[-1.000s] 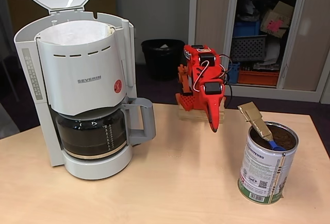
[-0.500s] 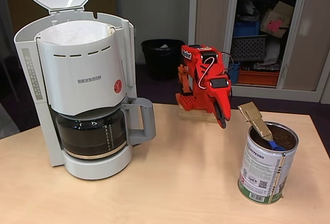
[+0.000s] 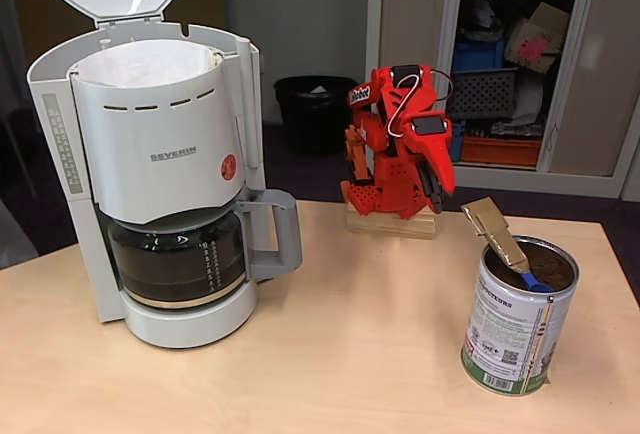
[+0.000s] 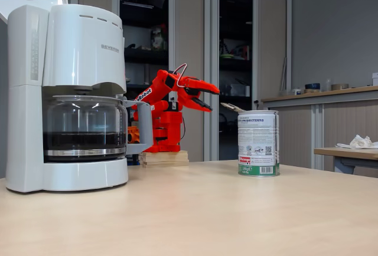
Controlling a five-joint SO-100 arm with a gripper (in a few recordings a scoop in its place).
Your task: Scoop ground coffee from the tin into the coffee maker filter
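While ground coffee (image 3: 545, 259) fills the tin (image 3: 505, 329), a scoop (image 3: 500, 239) stands inside.

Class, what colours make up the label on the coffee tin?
The tin has a mostly white label with a green band along its bottom edge, clearest in a fixed view.

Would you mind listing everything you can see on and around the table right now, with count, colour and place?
coffee maker: one, white, lid up, left on the table
paper filter: one, white, in the coffee maker's top
glass carafe: one, dark liquid inside, under the filter holder
tin: one, silver with white-and-green label, right on the table
ground coffee: dark brown, filling the tin
scoop: one, tan handle with blue at the coffee, leaning in the tin
table: one, light wood
wooden block: one, under the arm's base
bin: one, black, on the floor behind
gripper: one, red, fingers parted, raised left of the tin
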